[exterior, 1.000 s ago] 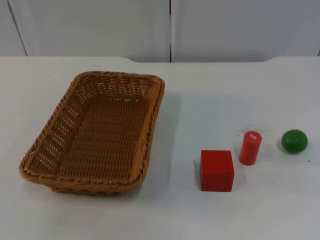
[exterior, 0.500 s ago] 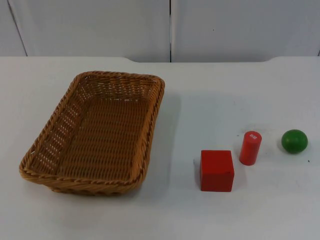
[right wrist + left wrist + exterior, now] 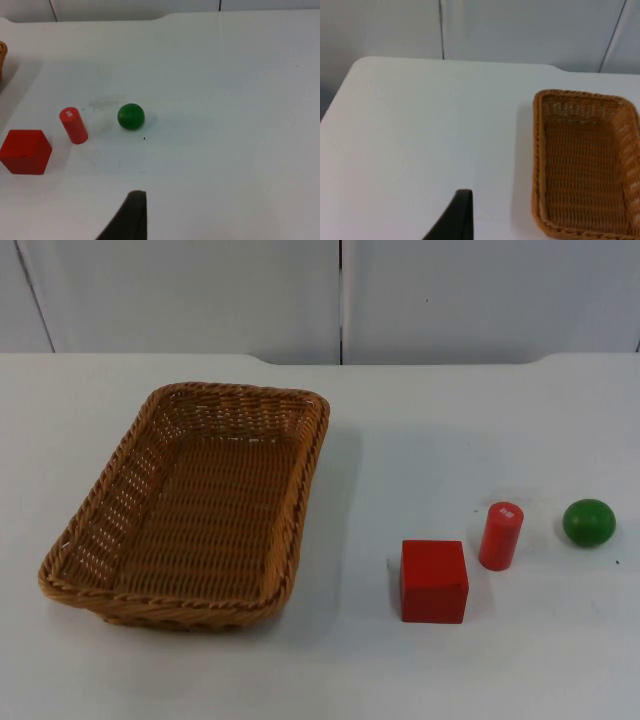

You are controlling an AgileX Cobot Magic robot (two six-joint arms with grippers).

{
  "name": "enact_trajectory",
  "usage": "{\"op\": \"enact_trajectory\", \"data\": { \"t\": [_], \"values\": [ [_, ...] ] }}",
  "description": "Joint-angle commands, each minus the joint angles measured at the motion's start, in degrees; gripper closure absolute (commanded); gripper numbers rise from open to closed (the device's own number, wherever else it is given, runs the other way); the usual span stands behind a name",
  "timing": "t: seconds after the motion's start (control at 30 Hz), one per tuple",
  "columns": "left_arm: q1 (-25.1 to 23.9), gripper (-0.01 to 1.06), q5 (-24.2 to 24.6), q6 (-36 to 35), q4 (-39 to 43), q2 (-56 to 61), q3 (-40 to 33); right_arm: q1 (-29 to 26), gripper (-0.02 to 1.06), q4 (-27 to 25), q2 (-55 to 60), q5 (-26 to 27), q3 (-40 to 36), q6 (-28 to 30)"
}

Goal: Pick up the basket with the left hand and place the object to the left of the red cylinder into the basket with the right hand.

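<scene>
I see the basket [image 3: 190, 510] untouched toward the table's left edge, long axis front to back, nearest my left end effector [image 3: 457, 215], the cube [image 3: 434, 581] just left of the cylinder [image 3: 501, 535], nearer my right end effector [image 3: 131, 215]; neither's opening can I tell.

Nothing has changed since the earlier pictures: no thing on the table has moved or shifted.

bright, even light; a soft shadow lies right of the basket [image 3: 190, 510]; wrist views slightly soft.
</scene>
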State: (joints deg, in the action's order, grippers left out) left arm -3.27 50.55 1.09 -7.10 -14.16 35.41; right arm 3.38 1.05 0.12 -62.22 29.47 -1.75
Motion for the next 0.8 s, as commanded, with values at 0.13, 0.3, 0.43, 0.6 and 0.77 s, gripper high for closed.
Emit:
{"op": "enact_trajectory", "data": {
  "t": [0.13, 0.3, 0.43, 0.6, 0.77],
  "values": [
    [-0.2, 0.00, -5.7, 1.1, -5.6, -4.3, 0.4, -0.4, -0.01, 0.3, -0.1, 0.5, 0.0, 0.5],
    [-0.2, 0.00, -9.2, 5.3, -11.4, -8.6, 0.4, -0.4, -0.01, 0.3, -0.1, 0.5, 0.0, 0.5],
    [-0.2, 0.00, -11.3, 9.9, -17.4, -12.5, 0.4, -0.4, -0.01, 0.3, -0.1, 0.5, 0.0, 0.5],
    [-0.2, 0.00, -14.9, 18.2, -26.0, -18.1, 0.7, -0.4, -0.01, 0.3, -0.1, 0.5, 0.0, 0.7],
    [-0.2, 0.00, -15.1, 21.8, -28.0, -22.7, 4.4, -0.4, -0.01, 0.3, -0.1, 0.5, 0.0, 0.7]
  ]
}}
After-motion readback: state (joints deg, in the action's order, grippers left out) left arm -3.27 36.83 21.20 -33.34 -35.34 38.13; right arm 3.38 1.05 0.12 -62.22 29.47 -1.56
